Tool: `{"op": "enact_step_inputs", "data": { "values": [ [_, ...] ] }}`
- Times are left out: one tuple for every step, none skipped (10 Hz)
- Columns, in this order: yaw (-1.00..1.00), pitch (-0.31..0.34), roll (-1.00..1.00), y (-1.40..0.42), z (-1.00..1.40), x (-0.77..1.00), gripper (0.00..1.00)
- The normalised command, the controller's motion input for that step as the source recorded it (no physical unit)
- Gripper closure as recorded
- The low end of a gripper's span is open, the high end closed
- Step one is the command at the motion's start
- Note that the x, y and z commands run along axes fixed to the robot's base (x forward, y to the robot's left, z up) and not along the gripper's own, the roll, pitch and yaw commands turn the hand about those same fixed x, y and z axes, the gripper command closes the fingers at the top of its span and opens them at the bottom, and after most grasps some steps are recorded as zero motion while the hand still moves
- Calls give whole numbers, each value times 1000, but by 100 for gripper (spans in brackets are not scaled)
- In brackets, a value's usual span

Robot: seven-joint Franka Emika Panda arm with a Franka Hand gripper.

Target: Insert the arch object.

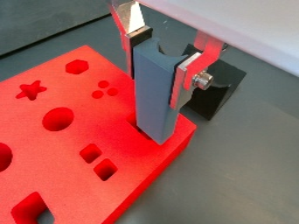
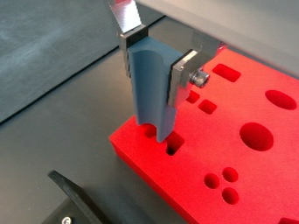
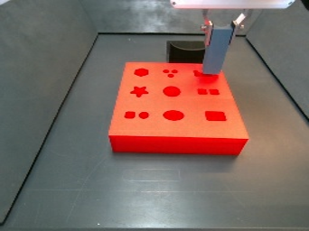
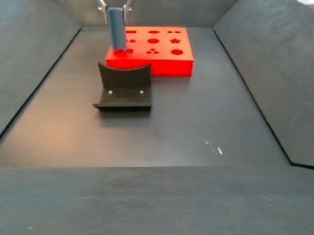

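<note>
My gripper (image 1: 162, 57) is shut on the arch object (image 1: 156, 96), a tall blue-grey block with a semicircular notch in its upper end. The silver fingers clamp its upper part in both wrist views, and it hangs upright. Its lower end meets the red board (image 1: 140, 157) at a corner, at a small arch-shaped hole (image 2: 173, 147). I cannot tell how deep it sits. The gripper (image 2: 158, 57) and arch object (image 2: 152, 96) stand over the board's (image 2: 274, 184) edge. In both side views the arch object (image 3: 216, 52) (image 4: 117, 32) stands upright at the board's (image 3: 182, 131) (image 4: 172, 64) corner.
The board has several other shaped holes, such as a star (image 1: 31, 88), a hexagon (image 1: 77, 66) and circles. The black fixture (image 4: 123, 87) stands on the dark floor right beside the board; it also shows in the wrist views (image 1: 219, 87) (image 2: 73, 206). Dark walls enclose the floor.
</note>
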Motion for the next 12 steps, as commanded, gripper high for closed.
{"op": "enact_step_inputs", "data": {
  "values": [
    [0,-133,-116,0,0,-257,100],
    [0,-147,-150,0,0,-209,100],
    [0,-179,-189,0,0,-209,100],
    [0,-200,-196,0,-14,-209,100],
    [0,-189,-177,0,-34,-143,100],
    [0,-159,-150,37,-34,-126,100],
    [11,-130,-120,94,-40,0,100],
    [74,-57,-81,120,0,9,100],
    [83,-14,-43,106,0,49,100],
    [57,-27,-33,57,-83,0,100],
    [6,-53,-20,0,-169,0,100],
    [20,-37,-3,-63,-151,17,100]
  ]
}}
